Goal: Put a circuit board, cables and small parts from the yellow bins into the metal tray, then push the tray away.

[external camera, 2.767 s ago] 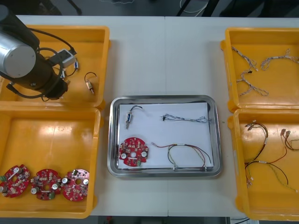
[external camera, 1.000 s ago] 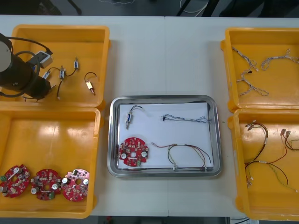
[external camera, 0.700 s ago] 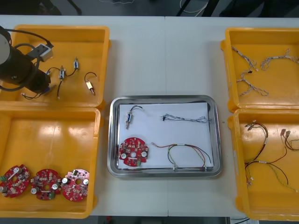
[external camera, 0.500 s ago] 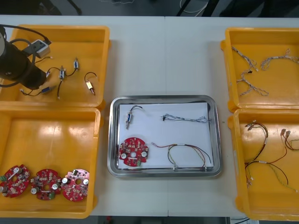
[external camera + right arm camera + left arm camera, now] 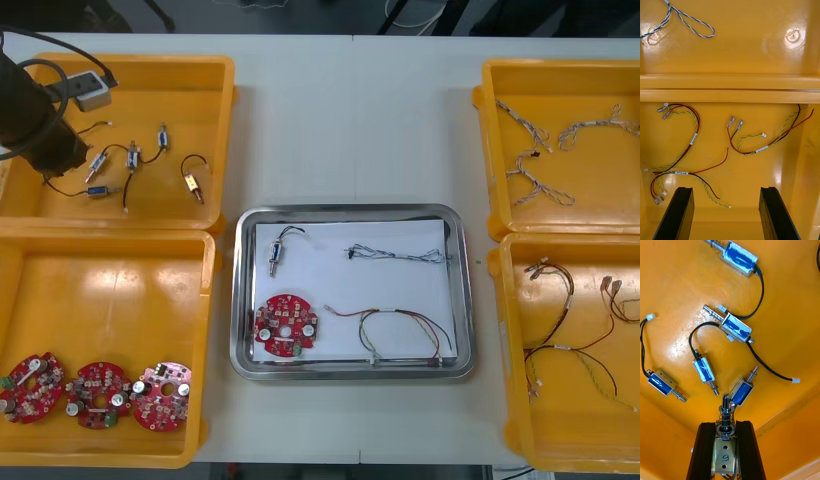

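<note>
Front: left arm (image 5: pixel 32 115) over the bin (image 5: pixel 205 75) at the bench's (image 5: pixel 300 120) far-left corner; tray (image 5: pixel 350 212), bench centre, holds a board (image 5: pixel 285 325), cables (image 5: pixel 395 253), one metal part (image 5: pixel 274 258). Left wrist: left claw (image 5: pixel 726 424) clamped on a small part (image 5: pixel 726 405). Right wrist: right claw (image 5: pixel 726 191) apart above red-and-yellow cables (image 5: pixel 752 146).

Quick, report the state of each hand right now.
Left hand: shut on a small metal part, over the far left yellow bin.
Right hand: open, empty, over the near right yellow bin.
</note>
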### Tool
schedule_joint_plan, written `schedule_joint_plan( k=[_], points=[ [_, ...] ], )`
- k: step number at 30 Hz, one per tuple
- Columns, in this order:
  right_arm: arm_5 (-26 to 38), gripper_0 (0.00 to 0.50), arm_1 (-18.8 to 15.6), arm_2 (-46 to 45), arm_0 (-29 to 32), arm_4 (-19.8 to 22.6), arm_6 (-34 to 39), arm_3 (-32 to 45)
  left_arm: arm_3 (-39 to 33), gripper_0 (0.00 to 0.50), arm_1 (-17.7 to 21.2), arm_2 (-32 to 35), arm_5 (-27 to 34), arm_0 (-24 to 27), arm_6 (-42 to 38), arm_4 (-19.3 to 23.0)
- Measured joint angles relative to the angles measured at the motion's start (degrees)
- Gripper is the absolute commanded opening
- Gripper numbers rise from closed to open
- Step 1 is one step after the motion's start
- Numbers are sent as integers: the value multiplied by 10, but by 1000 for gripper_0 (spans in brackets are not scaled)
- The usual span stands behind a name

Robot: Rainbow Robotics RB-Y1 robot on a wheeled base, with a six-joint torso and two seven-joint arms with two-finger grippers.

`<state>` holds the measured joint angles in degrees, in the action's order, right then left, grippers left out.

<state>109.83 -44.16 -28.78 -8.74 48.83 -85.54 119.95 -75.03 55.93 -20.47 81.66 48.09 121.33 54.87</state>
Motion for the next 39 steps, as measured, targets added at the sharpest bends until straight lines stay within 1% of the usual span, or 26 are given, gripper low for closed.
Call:
schedule_joint_plan(
  k=[6,14,17,22,25,33,39],
  points=[
    [0,500,0,0,0,0,0,0,-3,0,1,1,25,13,0,25],
    [0,500,0,0,0,0,0,0,-16,0,1,17,100,36,0,37],
    [0,500,0,0,0,0,0,0,-18,0,1,17,115,50,0,43],
    [0,500,0,0,0,0,0,0,-19,0,1,17,120,67,-2,77],
    [0,500,0,0,0,0,0,0,-26,0,1,17,121,75,-8,86],
    [0,500,0,0,0,0,0,0,-47,0,1,17,121,79,-86,90],
    [0,500,0,0,0,0,0,0,-47,0,1,17,121,79,-89,90]
  ],
)
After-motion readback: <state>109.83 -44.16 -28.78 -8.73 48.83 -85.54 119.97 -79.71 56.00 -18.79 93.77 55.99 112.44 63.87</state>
